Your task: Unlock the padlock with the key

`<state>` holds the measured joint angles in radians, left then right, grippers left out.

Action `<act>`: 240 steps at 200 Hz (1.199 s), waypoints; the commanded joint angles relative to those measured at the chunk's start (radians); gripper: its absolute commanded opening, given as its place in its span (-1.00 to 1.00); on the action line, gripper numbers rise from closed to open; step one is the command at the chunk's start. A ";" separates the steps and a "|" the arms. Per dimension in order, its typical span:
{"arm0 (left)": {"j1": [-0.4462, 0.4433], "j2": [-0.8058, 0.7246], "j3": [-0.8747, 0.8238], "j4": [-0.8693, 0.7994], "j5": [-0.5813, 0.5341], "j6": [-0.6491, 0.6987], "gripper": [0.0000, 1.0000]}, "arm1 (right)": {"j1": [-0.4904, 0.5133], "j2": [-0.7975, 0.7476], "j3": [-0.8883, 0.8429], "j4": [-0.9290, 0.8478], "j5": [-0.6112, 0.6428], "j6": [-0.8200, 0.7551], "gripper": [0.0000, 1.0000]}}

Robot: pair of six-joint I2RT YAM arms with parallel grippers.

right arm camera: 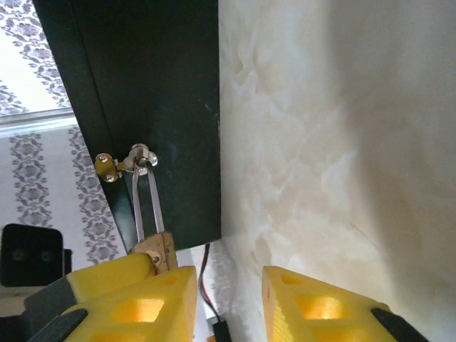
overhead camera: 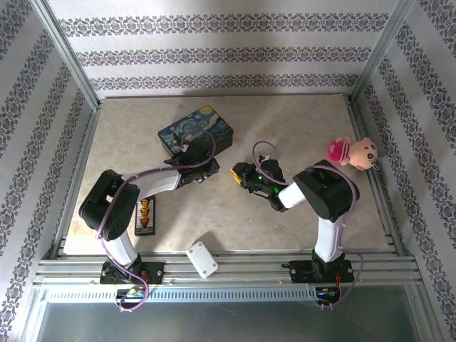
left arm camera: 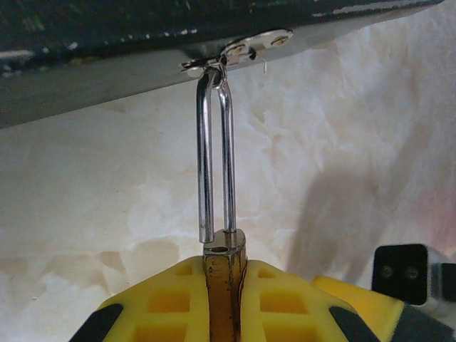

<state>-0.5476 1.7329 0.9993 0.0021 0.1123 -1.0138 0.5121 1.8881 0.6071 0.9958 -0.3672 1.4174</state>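
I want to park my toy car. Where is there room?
Bare table: between the starry box and the pink doll, and between the striped bar and the right arm. Crowded beside the box, where the left gripper and right gripper sit.

A: What's at the btm?
B: Left gripper (left arm camera: pixel 226 278). Its 2 yellow ribbed plastic fingers (left arm camera: pixel 285 299) press tight vs. both sides of a small brass-gold padlock (left arm camera: pixel 222 253). Body is upright btwn them, w/ just its top & a narrow strip visible.
A: Shackle?
B: Long silver U-shaped steel shackle (left arm camera: pixel 205 157) runs straight up, 2 legs close together. Leg on the view's rt enters the body. The other ends right at the body's top, can't tell if it's seated.
A: Top end?
B: Hooked thru a small silver metal latch plate (left arm camera: pixel 249 46) on the lower edge of a dark painted box (left arm camera: pixel 142 28).
A: Bkgd?
B: Beige marble-pattern tabletop (left arm camera: pixel 342 142). Black square block w/ 2 screws (left arm camera: pixel 401 271) low at rt, apart from the lock.
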 commanded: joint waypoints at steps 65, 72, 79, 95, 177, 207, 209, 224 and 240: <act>0.009 0.066 -0.060 0.158 0.044 0.008 -0.53 | -0.035 -0.016 0.286 -0.534 -0.155 -0.483 -0.37; 0.009 0.069 -0.063 0.159 0.039 0.007 -0.53 | -0.035 -0.005 0.301 -0.538 -0.162 -0.506 -0.37; 0.009 0.069 -0.064 0.160 0.035 0.006 -0.53 | -0.035 0.003 0.311 -0.545 -0.161 -0.525 -0.37; 0.010 0.070 -0.071 0.164 0.028 0.000 -0.49 | -0.036 0.015 0.337 -0.575 -0.159 -0.581 -0.36; 0.012 -0.140 -0.100 0.054 -0.033 0.026 0.10 | -0.013 -0.014 0.425 -0.805 -0.085 -0.871 -0.33; 0.039 -0.268 -0.071 -0.099 -0.114 0.096 0.77 | 0.009 0.005 0.469 -0.867 -0.084 -0.933 -0.30; 0.043 -0.272 -0.067 -0.112 -0.119 0.102 0.83 | 0.011 0.006 0.473 -0.873 -0.081 -0.938 -0.30; 0.083 -0.295 -0.034 -0.207 -0.148 0.140 0.99 | 0.040 0.009 0.496 -0.914 -0.027 -0.975 -0.27; 0.142 -0.302 -0.020 -0.270 -0.156 0.161 0.99 | 0.075 0.006 0.516 -0.963 0.060 -1.006 -0.20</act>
<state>-0.4820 1.4399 0.9493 -0.0772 0.0238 -0.9268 0.5377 1.8980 1.0767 0.1352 -0.4271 0.5102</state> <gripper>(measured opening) 0.992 0.377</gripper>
